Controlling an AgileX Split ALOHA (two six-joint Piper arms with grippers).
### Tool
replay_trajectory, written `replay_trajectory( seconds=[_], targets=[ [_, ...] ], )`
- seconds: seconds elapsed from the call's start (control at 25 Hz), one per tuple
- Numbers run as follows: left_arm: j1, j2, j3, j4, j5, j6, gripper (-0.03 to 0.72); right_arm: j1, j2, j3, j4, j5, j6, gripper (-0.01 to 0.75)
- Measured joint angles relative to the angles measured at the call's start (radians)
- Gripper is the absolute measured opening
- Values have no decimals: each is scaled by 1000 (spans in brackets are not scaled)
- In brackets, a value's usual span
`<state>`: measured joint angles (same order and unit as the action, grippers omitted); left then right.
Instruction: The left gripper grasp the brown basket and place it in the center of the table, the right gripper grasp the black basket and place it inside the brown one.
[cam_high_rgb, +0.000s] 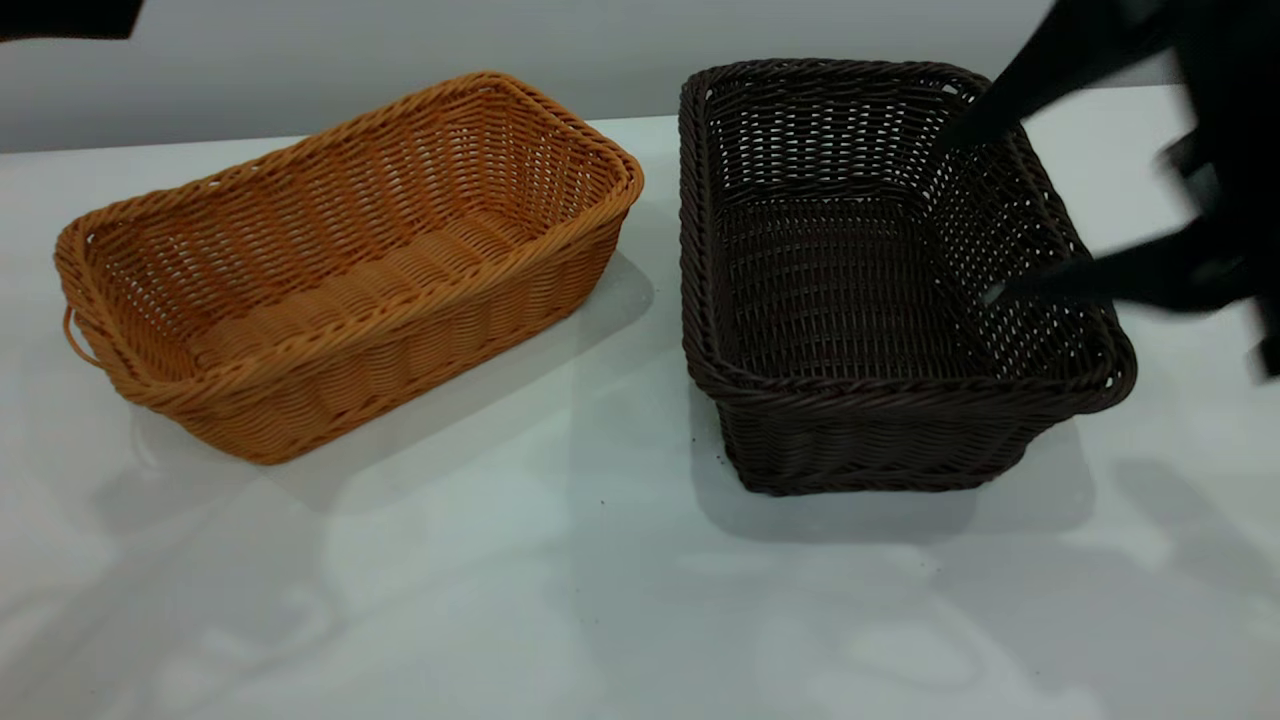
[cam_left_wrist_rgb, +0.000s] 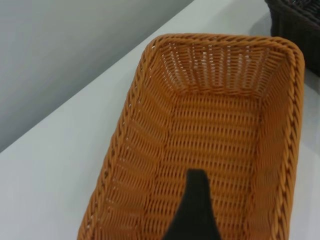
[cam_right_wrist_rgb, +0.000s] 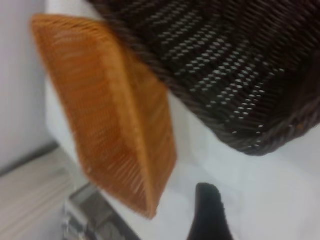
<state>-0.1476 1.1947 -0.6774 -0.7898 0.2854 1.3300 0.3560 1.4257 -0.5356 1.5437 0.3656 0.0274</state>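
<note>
The white table (cam_high_rgb: 620, 600) stood before a plain grey wall. The brown basket (cam_high_rgb: 350, 260) lay at the table's left part, not in the center, with nothing gripping it. The black basket (cam_high_rgb: 880, 280) stood just beside it at the right, not inside it, so both steps remained. The right gripper (cam_high_rgb: 975, 215) was spread open across the black basket's right wall. Whether the left gripper (cam_left_wrist_rgb: 195, 210) was open, I could not tell. No writing was readable.

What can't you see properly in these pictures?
- Right gripper, exterior view: blurred and cut off by the right edge.
- Left gripper: the exterior view shows only a dark corner at top left; the left wrist view shows one dark fingertip over the brown basket.
- Black basket, right wrist view: blurred, cut off by the edges.
</note>
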Motion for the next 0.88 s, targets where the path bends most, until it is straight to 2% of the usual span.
replay_trajectory(
  seconds=[0.16, 0.28, 0.56, 0.88],
  targets=[
    [-19, 17, 0, -10, -41, -1, 543, 153, 95, -1, 133, -128, 16, 467],
    [-34, 17, 1, -25, -50, -1, 543, 223, 167, -2, 199, -169, 13, 467],
    [-76, 17, 1, -25, -67, 4, 543, 233, 282, -86, 203, -207, 5, 467],
    [-78, 17, 1, -24, -69, 6, 543, 233, 358, -163, 203, -297, 43, 467]
  ],
)
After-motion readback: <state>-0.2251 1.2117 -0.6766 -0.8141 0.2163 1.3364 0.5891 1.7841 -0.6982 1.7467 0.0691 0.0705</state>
